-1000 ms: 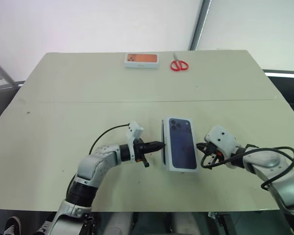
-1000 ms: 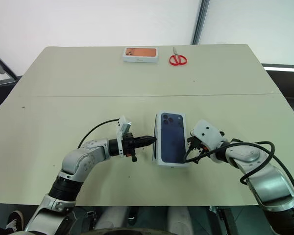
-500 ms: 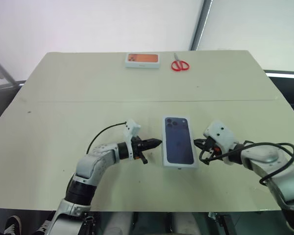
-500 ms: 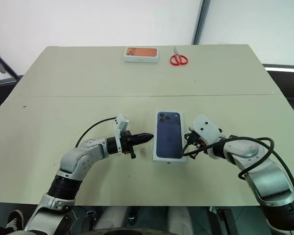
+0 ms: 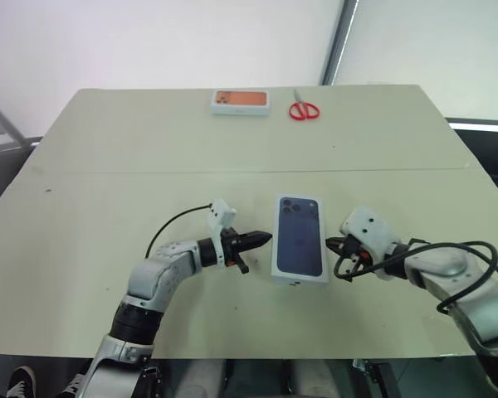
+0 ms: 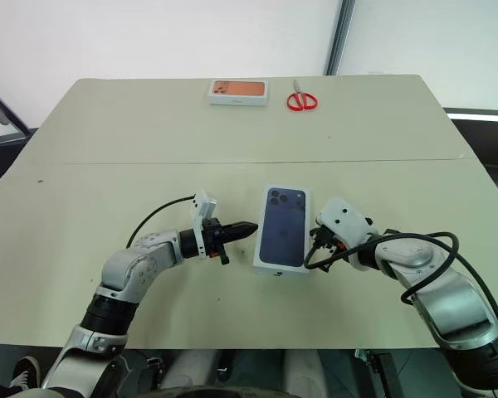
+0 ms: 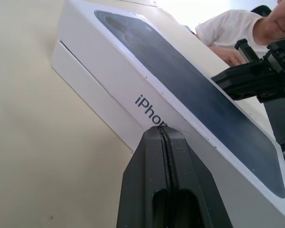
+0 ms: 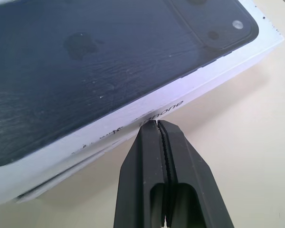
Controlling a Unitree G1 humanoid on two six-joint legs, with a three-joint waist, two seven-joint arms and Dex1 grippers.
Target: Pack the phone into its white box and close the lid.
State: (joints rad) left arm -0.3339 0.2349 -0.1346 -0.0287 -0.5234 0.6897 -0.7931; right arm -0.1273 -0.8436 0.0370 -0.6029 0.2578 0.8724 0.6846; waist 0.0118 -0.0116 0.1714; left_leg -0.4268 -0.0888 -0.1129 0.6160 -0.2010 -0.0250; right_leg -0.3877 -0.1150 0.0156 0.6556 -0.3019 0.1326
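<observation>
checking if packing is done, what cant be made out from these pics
- The phone: hidden under the lid, so whether it is inside cannot be told.
- The white box: the left wrist view shows a strip of its side below the lid; its inside is covered.
- Contact: whether the shut left gripper or right gripper touches the lid cannot be told.
- Print on the box with the orange picture: too small.

The lid (image 5: 300,240) – printed face up – sits over the white box (image 7: 92,97), slightly askew.
</observation>
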